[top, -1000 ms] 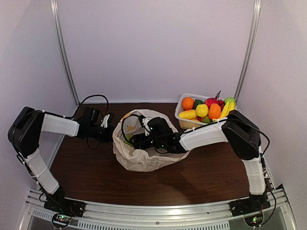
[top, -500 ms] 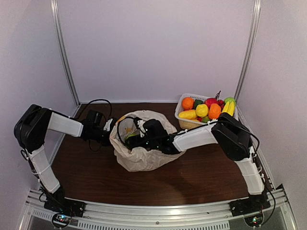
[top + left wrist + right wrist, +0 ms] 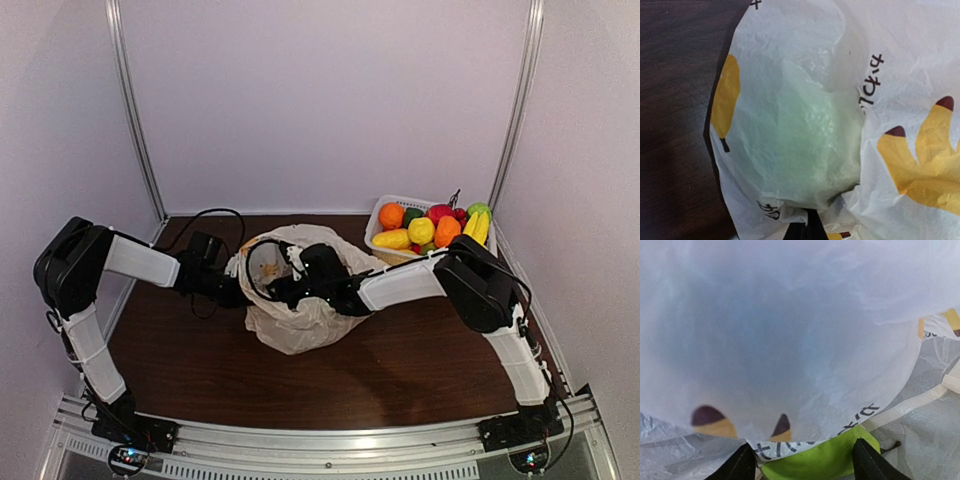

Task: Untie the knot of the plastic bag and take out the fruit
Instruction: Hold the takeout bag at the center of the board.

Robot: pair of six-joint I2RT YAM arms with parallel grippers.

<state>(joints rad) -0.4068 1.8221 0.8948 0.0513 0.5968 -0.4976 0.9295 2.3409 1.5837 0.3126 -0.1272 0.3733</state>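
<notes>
Noted plastic bag point(image 3: 300, 322) slumped about mid-table point(image 3: 420, 370), mouth gaping upward, film printed with yellow banana marks.

Found left gripper point(image 3: 807, 231) closed tight, pinching a fold of bag film at the bag's left rim. Seen just beyond the pinch: a pale green round shape point(image 3: 800, 150) showing through the film.

Found right gripper point(image 3: 805, 455) inside the bag mouth, entering from the right, jaws well apart. One of the fingers point(image 3: 742, 466) on each side of a bright green fruit point(image 3: 820, 460), with bag film draped over the top and across the left finger. Cannot tell whether the fingers press on that fruit or merely flank it.

Recorded white basket point(image 3: 372, 238) at far right, close to the bag's right side. Heaped with an orange point(image 3: 391, 215), yellow, red and green pieces and a banana bunch point(image 3: 475, 225).
</notes>
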